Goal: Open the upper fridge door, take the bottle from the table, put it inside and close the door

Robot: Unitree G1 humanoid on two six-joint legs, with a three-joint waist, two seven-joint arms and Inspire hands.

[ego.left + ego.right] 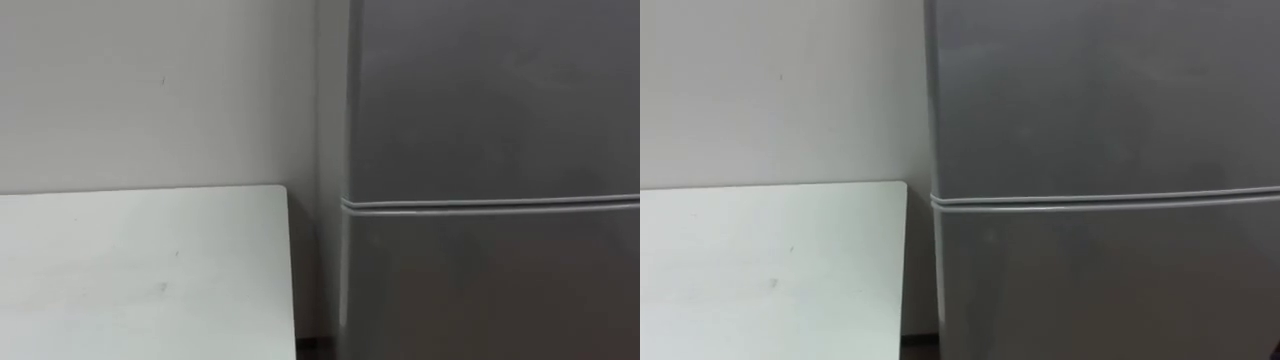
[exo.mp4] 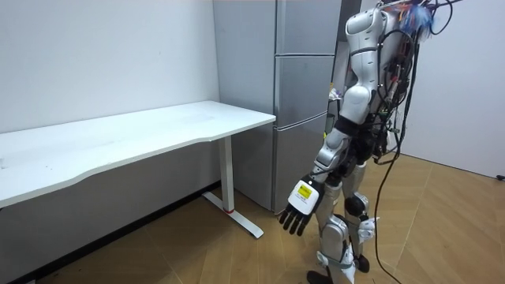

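Fridge (image 1: 490,150) fronts take up the right of the eye views: one tall, box-shaped appliance with a smooth, matte grey skin. It has three doors, all closed. The doors are flat and plain, and thin pale seams run level between them. In the room view the fridge stands against the wall (image 1: 150,90), which is bare, off-white and faintly grainy.

Just beside the fridge, on the robot's left, is one table (image 1: 140,270). Its top is a smooth white slab with a straight edge and a squared corner near the fridge, and a narrow dark gap lies between the two. The room view shows the top as long, with a gently curved front edge. It is carried at this end by one white upright leg (image 2: 227,173) on a long flat foot. The floor (image 2: 442,229) is warm brown wood-patterned planking.

The robot stands upright close in front of the fridge, facing its doors, with the table to its left. Its left hand (image 2: 297,209) hangs low at its side, well apart from fridge and table. The dark fingers are straight and loosely spread, holding nothing.

Where the bottle is cannot be told.
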